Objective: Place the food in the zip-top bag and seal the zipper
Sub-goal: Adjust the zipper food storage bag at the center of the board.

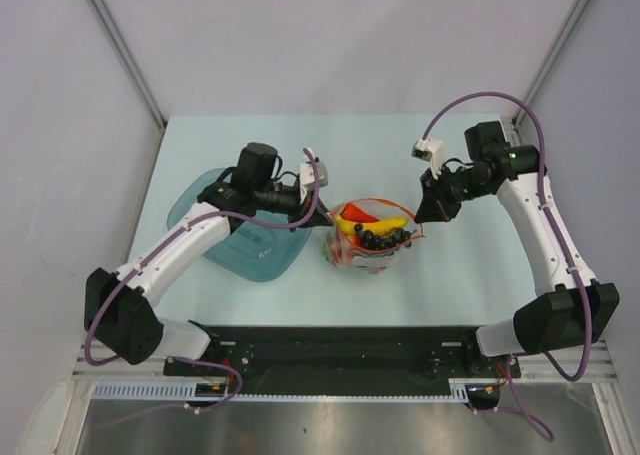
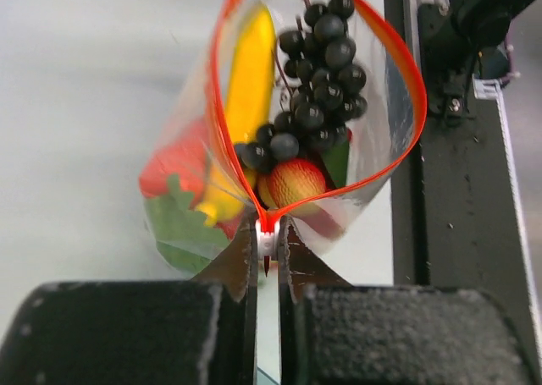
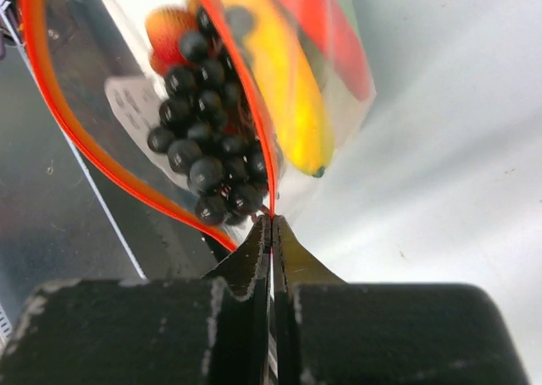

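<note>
Pinching zipper [image 2: 419, 106], closed: left tool [image 2: 267, 237], right tool [image 3: 271, 230]

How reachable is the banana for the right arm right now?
Probably not: the right end effector is shut on one end of the zipper, and the banana lies inside the bag.

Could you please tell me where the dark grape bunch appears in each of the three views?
Top external: grape bunch at centre frame, just below the banana.
Left wrist: grape bunch upper centre, right of the banana.
Right wrist: grape bunch centre-left, left of the banana.
Shared landmark: the red-orange zipper looping around the grapes.
</note>
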Motion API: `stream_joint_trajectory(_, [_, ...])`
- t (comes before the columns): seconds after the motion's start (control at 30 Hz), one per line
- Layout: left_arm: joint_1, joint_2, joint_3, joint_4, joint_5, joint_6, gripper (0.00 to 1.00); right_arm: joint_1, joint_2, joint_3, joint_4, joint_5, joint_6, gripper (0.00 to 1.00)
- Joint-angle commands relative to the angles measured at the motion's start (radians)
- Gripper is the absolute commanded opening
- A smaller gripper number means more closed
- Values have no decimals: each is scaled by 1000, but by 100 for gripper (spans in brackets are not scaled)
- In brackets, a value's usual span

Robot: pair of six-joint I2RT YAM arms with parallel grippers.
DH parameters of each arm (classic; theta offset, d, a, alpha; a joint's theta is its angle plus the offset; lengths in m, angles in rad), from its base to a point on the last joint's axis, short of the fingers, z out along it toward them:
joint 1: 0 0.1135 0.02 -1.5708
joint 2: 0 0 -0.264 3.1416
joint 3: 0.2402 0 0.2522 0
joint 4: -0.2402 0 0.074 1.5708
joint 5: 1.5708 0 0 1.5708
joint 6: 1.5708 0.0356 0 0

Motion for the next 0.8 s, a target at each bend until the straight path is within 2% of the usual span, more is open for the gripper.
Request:
stream_joint_trajectory(0.0, [-3, 10, -24, -66, -10, -2, 7, 3, 20, 5, 74, 25, 3, 0])
stream_joint_trajectory(0.03, [5, -6, -44, -30, -1, -16, 12, 3, 21, 4, 79, 28, -3, 0])
stream_joint_trajectory(0.07, [23, -19, -65, 7, 13, -29, 24, 3, 26, 4, 84, 30, -6, 0])
stream_joint_trajectory(0.13, [40, -55, -124, 94, 19, -45, 39, 6, 35, 7, 90, 28, -6, 0])
stream_joint_trajectory(0.17, [45, -64, -159, 135, 20, -31, 54, 7, 43, 8, 93, 30, -3, 0])
stream_joint_trajectory(0.23, [50, -79, -194, 180, 27, -11, 65, 9, 46, 8, 100, 30, -3, 0])
stream_joint_trajectory(0.33, [51, -72, -242, 254, 40, 19, 66, 7, 57, 4, 102, 42, -8, 0])
stream_joint_trajectory(0.5, [50, -36, -253, 364, 71, -8, 63, 6, 66, 2, 102, 47, -5, 0])
stream_joint_trajectory(0.6, [43, -13, -250, 427, 80, -40, 53, 6, 64, 0, 108, 48, 1, 0])
stream_joint_trajectory(0.7, [42, -4, -230, 430, 98, -57, 26, 4, 64, 2, 110, 50, 6, 0])
stream_joint_trajectory(0.73, [43, -4, -225, 411, 100, -48, 12, 3, 63, 0, 111, 51, 6, 0])
stream_joint_trajectory(0.77, [42, -13, -222, 403, 102, -40, 6, 1, 60, 2, 113, 51, 6, 0])
